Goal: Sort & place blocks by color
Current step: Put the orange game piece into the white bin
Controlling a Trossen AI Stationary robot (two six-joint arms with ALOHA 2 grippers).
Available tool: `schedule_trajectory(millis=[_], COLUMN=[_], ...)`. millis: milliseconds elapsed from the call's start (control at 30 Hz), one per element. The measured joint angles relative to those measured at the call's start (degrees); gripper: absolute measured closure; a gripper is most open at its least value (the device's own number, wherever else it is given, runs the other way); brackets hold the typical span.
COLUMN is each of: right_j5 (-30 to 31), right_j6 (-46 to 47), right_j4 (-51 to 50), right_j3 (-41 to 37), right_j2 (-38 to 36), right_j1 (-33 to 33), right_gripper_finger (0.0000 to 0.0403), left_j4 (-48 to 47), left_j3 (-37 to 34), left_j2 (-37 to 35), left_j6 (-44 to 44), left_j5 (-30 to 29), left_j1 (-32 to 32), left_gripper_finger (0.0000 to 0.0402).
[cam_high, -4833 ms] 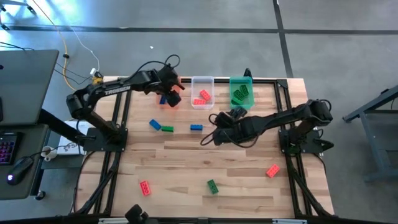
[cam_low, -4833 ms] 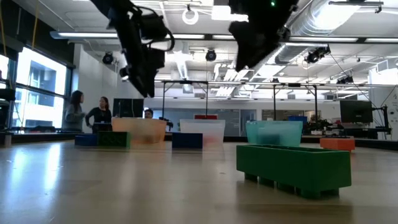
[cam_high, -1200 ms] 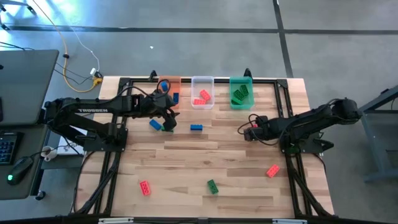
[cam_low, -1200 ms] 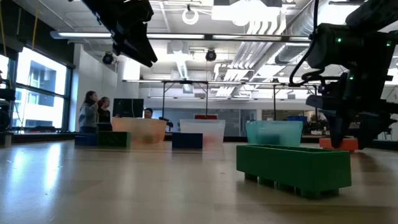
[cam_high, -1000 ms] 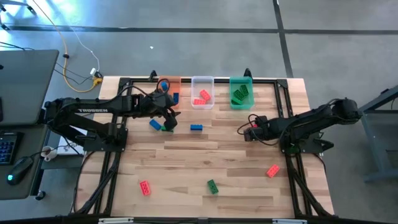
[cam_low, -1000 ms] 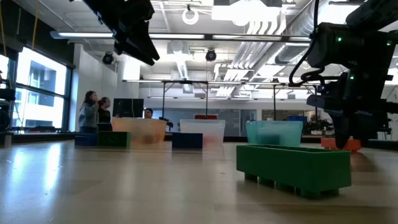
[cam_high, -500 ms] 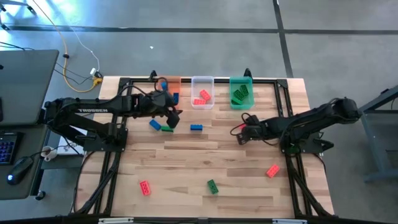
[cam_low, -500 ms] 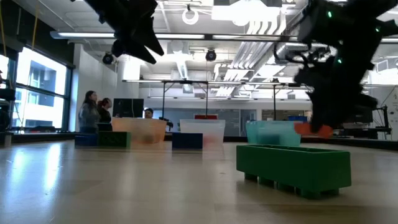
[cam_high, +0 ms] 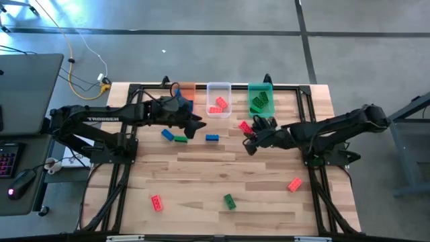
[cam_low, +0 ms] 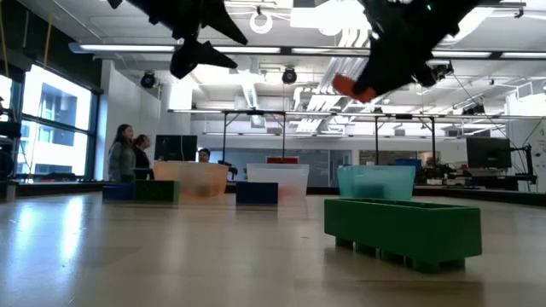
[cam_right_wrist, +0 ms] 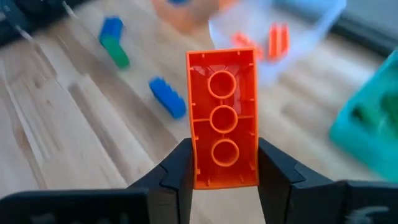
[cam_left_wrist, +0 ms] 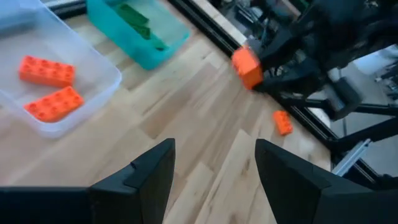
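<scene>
Near the clear bin [cam_high: 218,107], our right fingers [cam_right_wrist: 224,163] pinch a red block [cam_right_wrist: 224,117] above the desk [cam_high: 222,168]; our left fingers [cam_left_wrist: 149,171] hover wide, empty.

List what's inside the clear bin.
The clear bin holds two red blocks, lying loose on its floor in the left wrist view. Nothing covers them; the high view shows its whole floor.

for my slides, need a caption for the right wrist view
Right pincer shut on a red block, carried above the table.
</scene>
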Motion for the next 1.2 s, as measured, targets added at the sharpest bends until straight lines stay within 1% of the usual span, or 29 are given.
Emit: schedule_trajectory(millis=[267, 433, 567, 733, 933, 1100, 1200], right_j5=[5.95, 8.14, 8.52, 11.14, 11.8, 10.83, 8.52], right_j6=[-12.23, -19.99, -27.25, -29.79, -30.48, -32.79, -34.06], right_j4=[1.28, 6.1, 10.72, 12.51, 13.46, 15.58, 17.54], right_j3=[7.88, 9.69, 9.78, 9.78, 9.78, 9.78, 9.78], right_j2=[-0.02, 0.85, 4.02, 8.7, 13.92, 17.12, 18.59], right_j1=[0.0, 0.0, -0.01, -0.15, -0.17, -0.17, -0.17], right_gripper_finger=[0.0295, 0.0295, 0.0295, 0.0295, 0.0295, 0.0295, 0.0295], left_j4=[4.44, 7.22, 9.56, 11.6, 12.85, 13.64, 14.15], left_j3=[0.0, 0.0, 0.03, 0.02, 0.02, 0.04, 0.02], left_j2=[2.42, 3.78, 4.8, 5.61, 6.44, 8.14, 9.48], left_j6=[-0.45, -0.45, -0.49, -0.65, -0.66, -0.61, -0.63], left_j5=[1.17, 1.18, 1.88, 2.44, 2.41, 2.41, 2.29], left_j1=[-0.2, -0.22, -0.22, -0.48, -1.1, -1.92, -2.19], left_gripper_finger=[0.0192, 0.0192, 0.0192, 0.0192, 0.0192, 0.0192, 0.0192])
